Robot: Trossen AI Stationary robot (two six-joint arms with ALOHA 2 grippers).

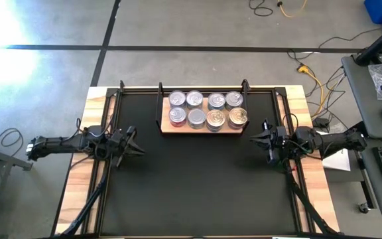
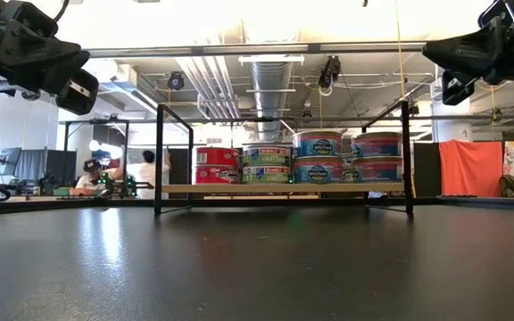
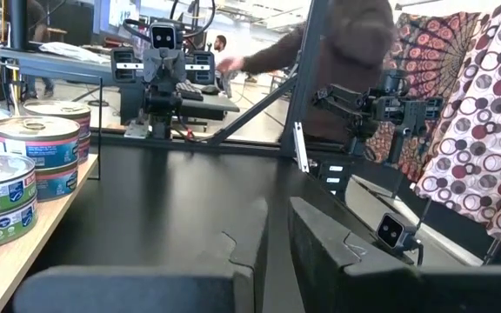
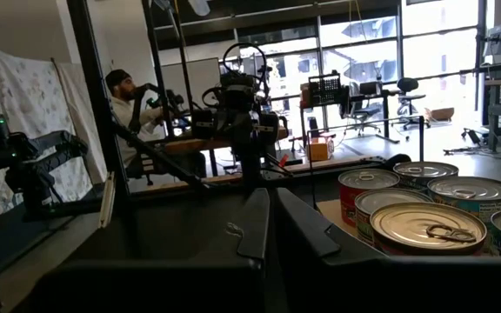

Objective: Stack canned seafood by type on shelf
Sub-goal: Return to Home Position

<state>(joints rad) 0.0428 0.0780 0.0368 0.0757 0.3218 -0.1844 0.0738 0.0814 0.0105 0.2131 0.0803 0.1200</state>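
The shelf (image 1: 166, 127), a light-wood board with black frame ends, stands at the far middle of the black mat. The canned seafood (image 1: 207, 109) fills it in two rows, and the low view shows the tins (image 2: 315, 156) stacked two high. Silver tops are on the left and gold tops (image 1: 237, 117) on the right. My left gripper (image 1: 140, 143) hovers shut over the mat's left side, pointing level toward the middle, with the tins (image 3: 24, 156) off to its side. My right gripper (image 1: 252, 138) hovers shut on the right, facing it, with the tins (image 4: 424, 217) close beside it.
The black mat (image 1: 191, 192) lies bare between and in front of the two arms. Black frame rails (image 1: 101, 179) run along both sides of the table. Beyond the table, people (image 4: 129, 104) and workshop gear show in the room.
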